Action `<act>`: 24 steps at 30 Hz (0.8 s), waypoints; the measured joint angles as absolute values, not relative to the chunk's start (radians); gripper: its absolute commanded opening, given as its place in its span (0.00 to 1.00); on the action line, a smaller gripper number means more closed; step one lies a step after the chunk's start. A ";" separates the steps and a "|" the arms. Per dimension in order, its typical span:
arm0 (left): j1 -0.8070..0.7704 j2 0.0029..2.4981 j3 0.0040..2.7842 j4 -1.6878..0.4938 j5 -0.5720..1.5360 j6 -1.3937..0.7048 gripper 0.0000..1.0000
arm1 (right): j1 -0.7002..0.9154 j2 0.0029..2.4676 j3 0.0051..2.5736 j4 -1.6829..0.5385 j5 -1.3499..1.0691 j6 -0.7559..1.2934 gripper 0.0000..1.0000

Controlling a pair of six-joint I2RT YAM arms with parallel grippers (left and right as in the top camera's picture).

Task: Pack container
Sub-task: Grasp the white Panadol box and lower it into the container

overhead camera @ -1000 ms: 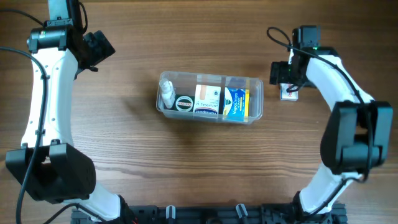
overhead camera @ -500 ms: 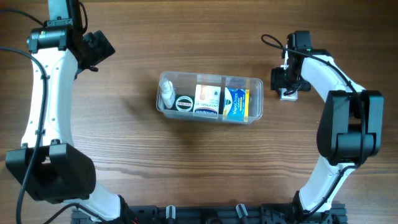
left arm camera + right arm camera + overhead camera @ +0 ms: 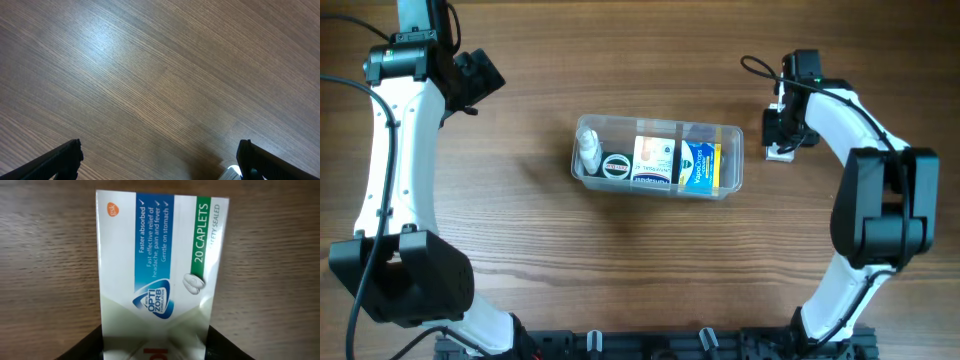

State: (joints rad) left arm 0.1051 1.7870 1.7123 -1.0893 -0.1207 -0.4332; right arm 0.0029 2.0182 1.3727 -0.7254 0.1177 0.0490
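Brown wood-grain counter. Centre: clear rectangular plastic container, part-filled with medicine boxes and white bottle. Outside, right: white-blue-green cardboard caplet box, between right tool's closing fingers, unpacked. left tool agape, empty.

Right pincer now around caplet box.

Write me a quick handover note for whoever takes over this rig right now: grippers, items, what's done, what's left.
Left gripper: open, empty, over the bare table, away from the container.
Right gripper: fingers either side of the 20-caplet box, which is to the right of the container; grip not confirmable.
Done: white bottle, small round item, white-orange box and blue-yellow box are in the container.
Left: pack the 20-caplet box.
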 measured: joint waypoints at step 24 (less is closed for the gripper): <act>0.105 1.787 1.712 -1.089 -0.121 -0.433 1.00 | 0.250 1.592 1.373 -0.928 -0.194 -0.457 0.39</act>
